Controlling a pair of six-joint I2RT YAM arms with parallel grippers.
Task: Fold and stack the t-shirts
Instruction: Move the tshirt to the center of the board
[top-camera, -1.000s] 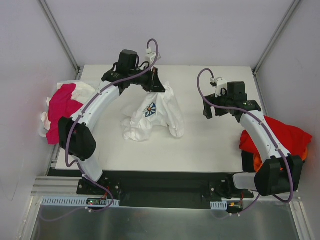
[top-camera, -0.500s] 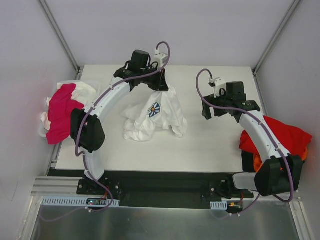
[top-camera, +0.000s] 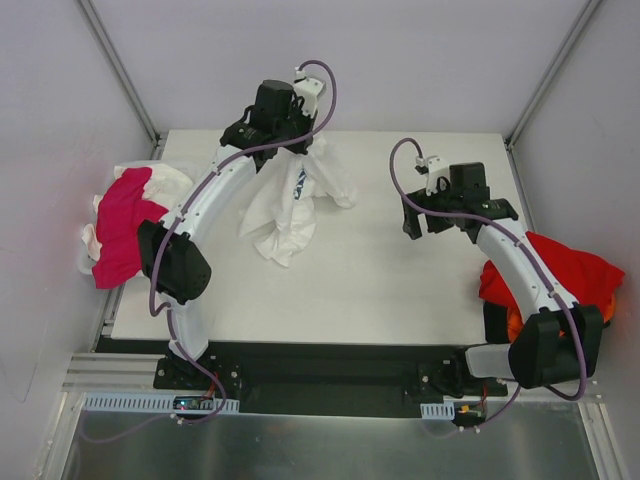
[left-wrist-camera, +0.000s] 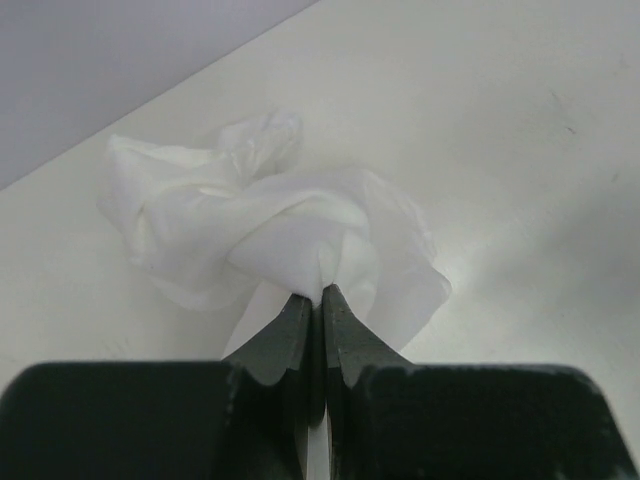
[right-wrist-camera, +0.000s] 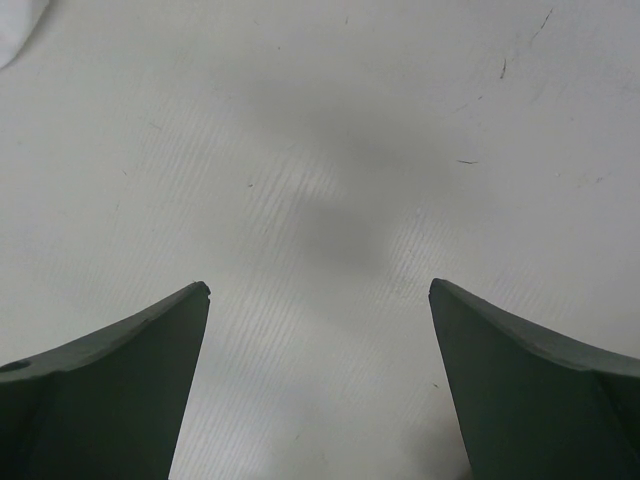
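White tabletop (top-camera: 400, 290), enclosed on three sides by pale panels. Left gripper (left-wrist-camera: 320, 297) is clamped tight on a pinch of the white printed t-shirt (top-camera: 290, 205). The shirt hangs from it in a bunched drape over the back middle part of the table, with its lower folds resting on the surface. Its blue print is mostly buried in folds, and no lettering is legible. Right gripper (right-wrist-camera: 318, 288) stands spread wide over bare table, holding nothing. Magenta-pink t-shirt (top-camera: 122, 225) lies heaped on white cloth (top-camera: 165, 178) at the left edge, overhanging it. Red t-shirt (top-camera: 575, 265) at the right edge is partly hidden behind the right arm. An orange sliver (top-camera: 513, 322) shows beneath it, shape indeterminate.
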